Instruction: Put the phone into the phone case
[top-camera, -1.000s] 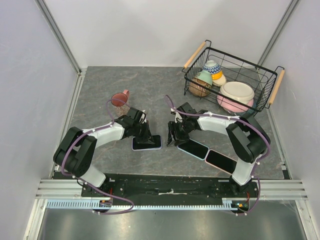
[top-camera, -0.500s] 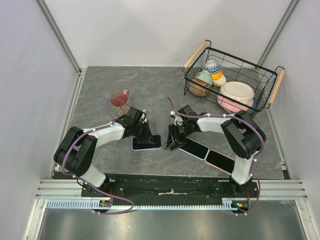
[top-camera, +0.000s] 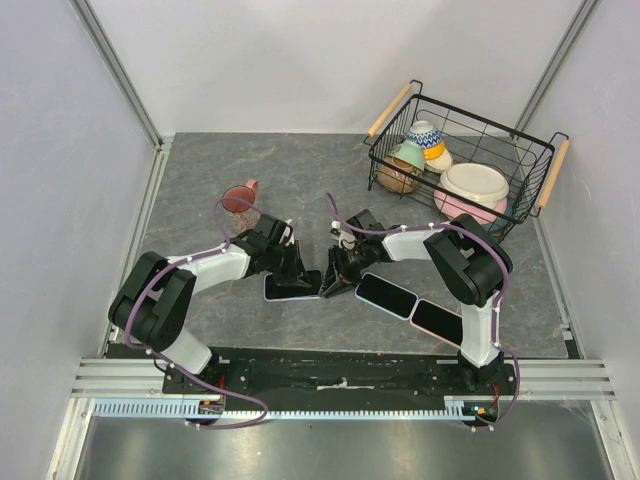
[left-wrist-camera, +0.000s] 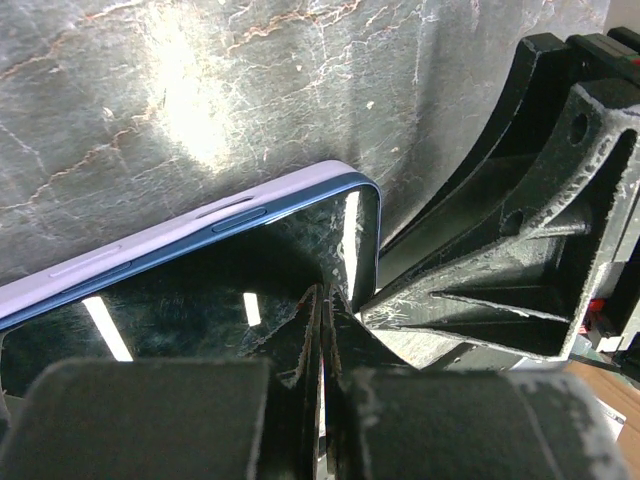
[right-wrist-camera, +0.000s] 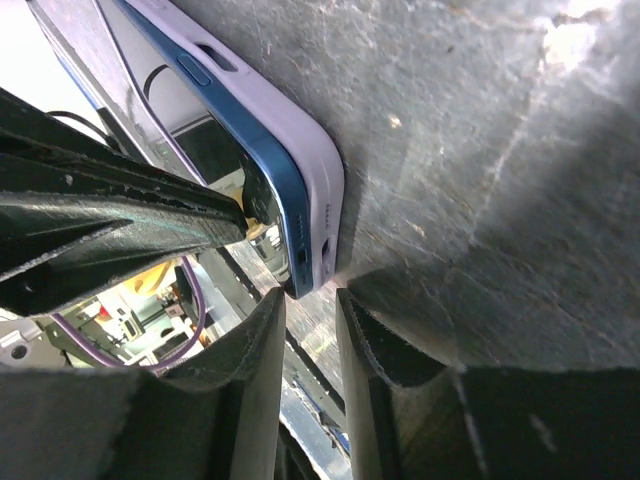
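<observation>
A blue-framed phone (top-camera: 293, 288) lies screen up on a lilac phone case on the grey table, in front of the arms. My left gripper (top-camera: 297, 272) is shut, and its tips rest on the dark screen (left-wrist-camera: 200, 270) near the phone's right end. The lilac case (left-wrist-camera: 180, 225) sits below the phone's edge. My right gripper (top-camera: 330, 283) is low at that right end, with its jaws a narrow gap apart and nothing between them. In the right wrist view the phone's blue bottom edge (right-wrist-camera: 290, 215) and the case (right-wrist-camera: 315, 180) sit just ahead of the fingertips (right-wrist-camera: 265, 320).
Two more dark phones (top-camera: 385, 295) (top-camera: 443, 322) lie to the right of the right gripper. A pink cup (top-camera: 240, 197) stands behind the left arm. A black wire basket (top-camera: 490, 120) with bowls sits at the back right.
My right gripper has moved left, off the middle phone, up to the right end of the blue-framed phone. The left gripper has stayed on the screen.
</observation>
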